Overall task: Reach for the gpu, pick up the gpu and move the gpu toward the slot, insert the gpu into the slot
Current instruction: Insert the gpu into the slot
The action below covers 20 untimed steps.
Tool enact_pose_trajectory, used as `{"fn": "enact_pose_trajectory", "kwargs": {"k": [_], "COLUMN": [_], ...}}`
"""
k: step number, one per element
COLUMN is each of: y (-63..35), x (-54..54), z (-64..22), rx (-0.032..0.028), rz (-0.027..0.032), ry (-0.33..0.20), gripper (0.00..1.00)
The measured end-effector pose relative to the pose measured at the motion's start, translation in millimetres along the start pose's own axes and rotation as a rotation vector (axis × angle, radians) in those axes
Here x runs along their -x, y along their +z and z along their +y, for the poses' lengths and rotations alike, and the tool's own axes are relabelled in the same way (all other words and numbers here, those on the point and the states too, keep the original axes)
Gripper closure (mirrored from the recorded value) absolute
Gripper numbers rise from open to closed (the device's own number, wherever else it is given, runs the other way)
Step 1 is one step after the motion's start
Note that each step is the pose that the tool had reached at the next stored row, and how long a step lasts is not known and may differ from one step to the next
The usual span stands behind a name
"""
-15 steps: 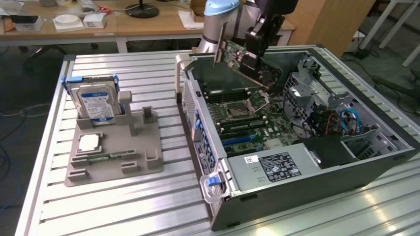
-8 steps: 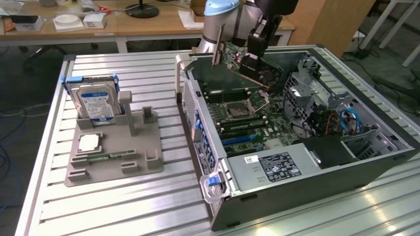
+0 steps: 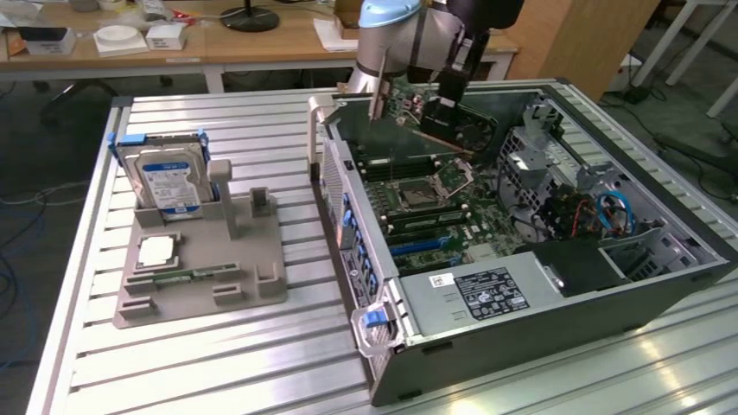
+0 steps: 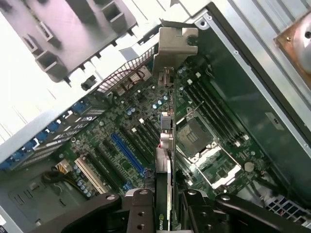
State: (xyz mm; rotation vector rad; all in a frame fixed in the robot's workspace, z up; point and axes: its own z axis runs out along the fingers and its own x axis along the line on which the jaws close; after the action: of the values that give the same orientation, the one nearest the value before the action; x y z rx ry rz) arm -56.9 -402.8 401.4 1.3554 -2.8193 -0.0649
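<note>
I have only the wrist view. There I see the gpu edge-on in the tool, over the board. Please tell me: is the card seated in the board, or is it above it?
Observer: Above it. In the exterior view the tool holds the gpu in the air over the end of the motherboard farther from the camera; it appears clear of the board.
Operator: Thank you. And what stands off to the side?
Observer: At the exterior view's left, a grey holder on the table carries a hard drive standing upright.
</note>
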Motion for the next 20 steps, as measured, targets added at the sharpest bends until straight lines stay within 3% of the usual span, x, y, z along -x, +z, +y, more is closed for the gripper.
{"fn": "enact_pose_trajectory", "kwargs": {"k": [13, 20], "y": [3.4, 4.2], "x": [0.0, -0.1], "z": [-0.2, -0.4], "rx": [-0.0076, -0.0109], "rz": [0.0014, -0.0018], "ry": [-0.191, -0.247], "gripper": [0.73, 0.73]}}
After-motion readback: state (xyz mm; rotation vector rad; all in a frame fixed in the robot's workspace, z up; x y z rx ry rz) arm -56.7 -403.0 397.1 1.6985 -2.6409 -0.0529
